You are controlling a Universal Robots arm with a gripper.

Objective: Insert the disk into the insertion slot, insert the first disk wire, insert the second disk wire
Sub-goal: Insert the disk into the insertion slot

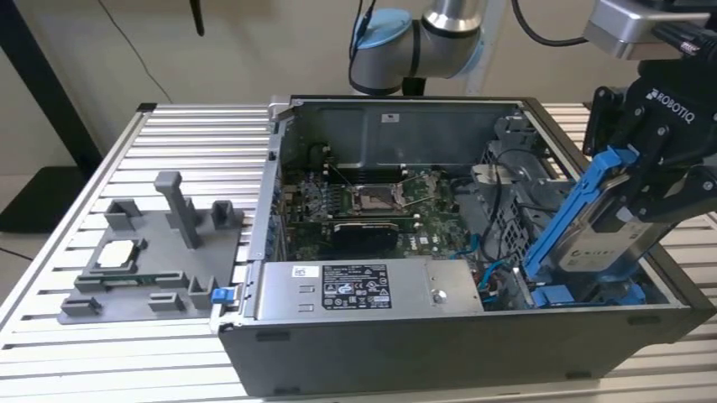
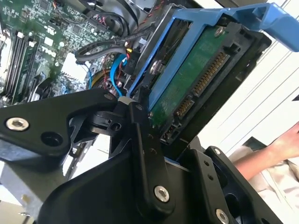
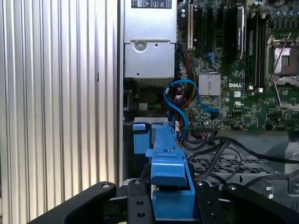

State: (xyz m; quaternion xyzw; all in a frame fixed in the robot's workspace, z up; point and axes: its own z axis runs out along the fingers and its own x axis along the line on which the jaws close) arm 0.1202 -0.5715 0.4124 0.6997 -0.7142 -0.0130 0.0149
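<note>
My gripper (image 1: 641,197) is shut on the disk (image 1: 610,239), a silver-grey drive with a white label in a blue carrier frame (image 1: 569,217). The disk hangs tilted, its lower end dipping into the PC case at the exterior view's right. Below it sits the insertion slot (image 1: 577,294), edged with blue clips. The second wrist view shows the disk's green underside (image 2: 196,88) with its connector, clamped between my black fingers (image 2: 145,140). The carrier's blue edge (image 3: 168,163) points toward the slot's blue clip (image 3: 139,135) in the first wrist view. A blue disk wire (image 3: 180,95) loops loose beside the bay.
The grey power-supply box (image 1: 358,290) lies along the case's front wall. The motherboard with its CPU socket (image 1: 375,197) fills the middle. Black cables (image 3: 219,149) trail over the drive cage. A grey fixture (image 1: 146,252) stands on the slatted table. A person's arm (image 2: 275,149) is nearby.
</note>
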